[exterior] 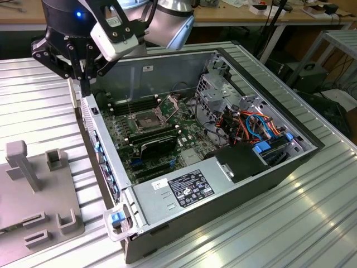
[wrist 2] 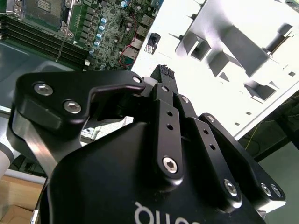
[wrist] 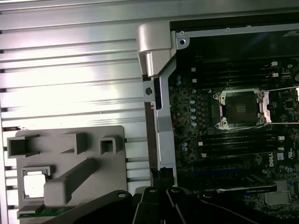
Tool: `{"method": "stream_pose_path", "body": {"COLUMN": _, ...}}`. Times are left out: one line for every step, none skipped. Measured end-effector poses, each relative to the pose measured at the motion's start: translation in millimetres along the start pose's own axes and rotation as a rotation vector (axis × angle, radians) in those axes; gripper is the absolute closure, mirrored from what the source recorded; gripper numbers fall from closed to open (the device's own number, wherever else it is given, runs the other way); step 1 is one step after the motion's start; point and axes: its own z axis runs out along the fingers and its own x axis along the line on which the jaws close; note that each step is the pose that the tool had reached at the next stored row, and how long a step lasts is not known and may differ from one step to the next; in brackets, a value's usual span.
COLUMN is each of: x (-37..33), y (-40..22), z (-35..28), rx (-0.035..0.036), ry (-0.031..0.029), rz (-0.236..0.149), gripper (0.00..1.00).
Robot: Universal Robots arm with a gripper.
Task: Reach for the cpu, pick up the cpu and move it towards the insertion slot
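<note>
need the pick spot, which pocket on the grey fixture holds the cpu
The framed square pocket beside the long bar holds the pale cpu; the other pockets look dark.

Open computer case, grey fixture plate

A label on the power supply is carrying print too small to read. Cut-off white lettering is showing on the gripper.

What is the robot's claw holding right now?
Nothing. The gripper hangs empty by the computer case, and the cpu lies in its grey holder.
</note>
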Motion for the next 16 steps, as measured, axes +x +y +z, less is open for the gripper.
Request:
{"method": "stream_pose_path", "body": {"x": 2.2, "y": -0.2, "z": 0.1, "rx": 0.0, "ry": 0.0007, "rz": 0.0, "gripper": 0.89}}
{"method": "stream_pose_path", "body": {"x": 3.5, "y": -0.3, "z": 0.2, "rx": 0.0, "ry": 0.0011, "rz": 0.0, "gripper": 0.89}}
{"method": "stream_pose_path", "body": {"x": 4.4, "y": -0.3, "z": 0.3, "rx": 0.0001, "ry": 0.0014, "rz": 0.0, "gripper": 0.89}}
{"method": "stream_pose_path", "body": {"x": 5.3, "y": -0.4, "z": 0.3, "rx": 0.0001, "ry": 0.0018, "rz": 0.0, "gripper": 0.89}}
{"method": "stream_pose_path", "body": {"x": 7.6, "y": -0.6, "z": 0.5, "rx": 0.0002, "ry": 0.0025, "rz": 0.0, "gripper": 0.89}}
{"method": "stream_pose_path", "body": {"x": 8.4, "y": -0.7, "z": 0.5, "rx": 0.0002, "ry": 0.0027, "rz": 0.0, "gripper": 0.89}}
{"method": "stream_pose_path", "body": {"x": 9.3, "y": -0.7, "z": 0.6, "rx": 0.0002, "ry": 0.0031, "rz": 0.0, "gripper": 0.89}}
{"method": "stream_pose_path", "body": {"x": 10.4, "y": -0.8, "z": 0.7, "rx": 0.0002, "ry": 0.0034, "rz": 0.0, "gripper": 0.89}}
{"method": "stream_pose_path", "body": {"x": 11.3, "y": -0.9, "z": 0.7, "rx": 0.0002, "ry": 0.0037, "rz": 0.0, "gripper": 0.89}}
{"method": "stream_pose_path", "body": {"x": 12.3, "y": -0.9, "z": 0.8, "rx": 0.0002, "ry": 0.0041, "rz": 0.0, "gripper": 0.89}}
{"method": "stream_pose_path", "body": {"x": 13.2, "y": -1.0, "z": 0.9, "rx": 0.0003, "ry": 0.0043, "rz": 0.0, "gripper": 0.89}}
{"method": "stream_pose_path", "body": {"x": 14.5, "y": -1.1, "z": 1.0, "rx": 0.0003, "ry": 0.0048, "rz": 0.0, "gripper": 0.89}}
{"method": "stream_pose_path", "body": {"x": 15.3, "y": -1.2, "z": 1.0, "rx": 0.0004, "ry": 0.0051, "rz": 0.0, "gripper": 0.89}}
{"method": "stream_pose_path", "body": {"x": 16.5, "y": -1.3, "z": 1.1, "rx": 0.0004, "ry": 0.0055, "rz": 0.0, "gripper": 0.89}}
{"method": "stream_pose_path", "body": {"x": 17.4, "y": -1.4, "z": 1.1, "rx": 0.0004, "ry": 0.0058, "rz": 0.0, "gripper": 0.89}}
{"method": "stream_pose_path", "body": {"x": 18.8, "y": -1.5, "z": 1.2, "rx": 0.0005, "ry": 0.0063, "rz": 0.0, "gripper": 0.89}}
